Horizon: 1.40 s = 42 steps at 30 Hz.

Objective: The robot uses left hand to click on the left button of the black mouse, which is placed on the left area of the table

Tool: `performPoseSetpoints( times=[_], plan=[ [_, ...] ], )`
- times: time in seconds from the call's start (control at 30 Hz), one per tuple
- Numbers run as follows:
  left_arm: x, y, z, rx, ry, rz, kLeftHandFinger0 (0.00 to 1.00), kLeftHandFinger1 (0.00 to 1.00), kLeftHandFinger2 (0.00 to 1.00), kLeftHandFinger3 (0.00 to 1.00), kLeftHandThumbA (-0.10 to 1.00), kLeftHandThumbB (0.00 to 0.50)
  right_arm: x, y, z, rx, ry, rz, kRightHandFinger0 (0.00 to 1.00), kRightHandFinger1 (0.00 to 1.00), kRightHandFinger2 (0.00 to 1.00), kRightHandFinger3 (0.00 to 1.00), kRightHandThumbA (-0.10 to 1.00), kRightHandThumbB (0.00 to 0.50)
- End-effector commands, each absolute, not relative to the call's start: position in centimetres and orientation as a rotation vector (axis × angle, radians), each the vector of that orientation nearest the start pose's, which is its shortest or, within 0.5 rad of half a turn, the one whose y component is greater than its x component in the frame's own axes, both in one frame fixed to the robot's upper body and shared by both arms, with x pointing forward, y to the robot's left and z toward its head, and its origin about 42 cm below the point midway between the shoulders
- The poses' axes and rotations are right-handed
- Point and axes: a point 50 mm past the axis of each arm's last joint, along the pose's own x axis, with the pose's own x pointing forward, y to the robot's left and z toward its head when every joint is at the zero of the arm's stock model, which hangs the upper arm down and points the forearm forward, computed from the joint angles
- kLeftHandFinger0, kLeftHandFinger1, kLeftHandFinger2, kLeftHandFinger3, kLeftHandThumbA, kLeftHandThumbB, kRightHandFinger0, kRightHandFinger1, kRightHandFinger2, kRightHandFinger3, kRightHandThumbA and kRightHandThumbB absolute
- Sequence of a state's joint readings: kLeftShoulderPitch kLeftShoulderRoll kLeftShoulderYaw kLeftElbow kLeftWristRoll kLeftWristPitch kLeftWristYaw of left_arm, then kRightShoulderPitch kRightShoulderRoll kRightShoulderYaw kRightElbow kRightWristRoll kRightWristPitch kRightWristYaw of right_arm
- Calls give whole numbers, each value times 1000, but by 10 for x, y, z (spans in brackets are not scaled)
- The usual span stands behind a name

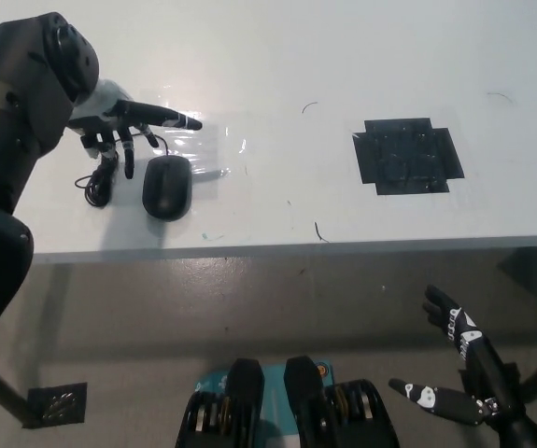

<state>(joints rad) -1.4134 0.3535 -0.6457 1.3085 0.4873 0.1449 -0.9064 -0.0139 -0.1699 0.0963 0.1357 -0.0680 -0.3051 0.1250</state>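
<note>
I have the left hand (pixel 123 126) up over the far-left part of the worktop (pixel 277 65), just behind the mouse (pixel 166 186) and clear of it. Its fingers (pixel 176 120) are apart and hold nothing: one points out straight to the right, the rest curl down. The mouse lies near the worktop's front edge, its cable (pixel 97 184) looped at its left side. To click well, I would bring the straight finger back toward me and over the mouse's far end, on its left half, then press straight down, lightly, so the mouse does not slide. I judge the aim matters most; the buttons are hard to tell apart from here. The right hand (pixel 464 369) rests low beside the body, fingers spread.
</note>
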Motion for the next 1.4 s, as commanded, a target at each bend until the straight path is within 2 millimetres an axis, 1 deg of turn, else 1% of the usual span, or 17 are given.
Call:
performPoseSetpoints(
  times=[0.0,0.03,0.17,0.37,0.47,0.5,0.53,0.6,0.73,0.77,0.83,1.0,1.1,1.23,1.27,1.33,1.37],
  plan=[
    [593,221,392,1337,546,-689,0,29,357,1000,1000,275,290,-237,98,-253,-219,261,937,952,1000,1000,1000,152],
    [593,219,390,1341,548,-695,0,29,360,1000,1000,291,289,-237,98,-255,-218,259,938,952,1000,1000,1000,153],
    [593,211,384,1359,548,-713,0,0,178,1000,1000,291,289,-238,99,-255,-220,256,941,954,1000,1000,1000,149],
    [593,208,371,1364,548,-721,0,0,58,1000,1000,306,291,-238,100,-256,-221,253,946,952,1000,1000,1000,149],
    [592,207,365,1376,545,-727,0,0,148,1000,1000,294,291,-238,100,-258,-229,251,942,948,1000,1000,1000,140],
    [592,208,362,1364,548,-723,0,38,269,1000,1000,312,291,-238,101,-256,-228,251,940,948,1000,1000,1000,138],
    [592,209,360,1362,545,-723,0,53,316,1000,1000,316,291,-238,101,-256,-227,251,939,948,1000,1000,1000,139],
    [592,210,359,1374,550,-728,0,15,299,1000,1000,321,291,-239,100,-257,-225,253,939,950,1000,1000,1000,140],
    [592,212,361,1390,549,-717,0,10,346,1000,1000,292,291,-240,101,-258,-227,248,935,953,1000,1000,1000,135],
    [592,214,362,1390,542,-722,0,36,400,1000,1000,279,291,-240,101,-257,-226,249,934,955,1000,1000,1000,133],
    [593,217,365,1353,566,-707,0,0,224,1000,1000,261,291,-240,100,-256,-228,248,931,957,1000,1000,1000,133],
    [593,217,376,1294,611,-687,0,0,127,1000,1000,252,289,-240,98,-259,-225,244,924,956,1000,1000,1000,125],
    [593,218,381,1312,580,-695,0,0,59,1000,1000,280,288,-239,96,-255,-219,243,921,955,1000,1000,1000,138],
    [594,218,413,1259,493,-692,0,0,98,1000,1000,306,286,-237,94,-247,-209,244,921,955,1000,1000,1000,126],
    [594,218,431,1203,471,-686,0,0,167,1000,1000,325,286,-238,94,-247,-209,244,919,954,1000,1000,1000,125],
    [589,219,472,1023,430,-688,0,0,202,1000,1000,351,285,-239,93,-250,-203,243,915,944,1000,1000,1000,129],
    [585,219,492,1014,397,-700,0,0,214,1000,1000,372,284,-240,92,-252,-203,243,916,944,1000,1000,1000,126]
  ],
)
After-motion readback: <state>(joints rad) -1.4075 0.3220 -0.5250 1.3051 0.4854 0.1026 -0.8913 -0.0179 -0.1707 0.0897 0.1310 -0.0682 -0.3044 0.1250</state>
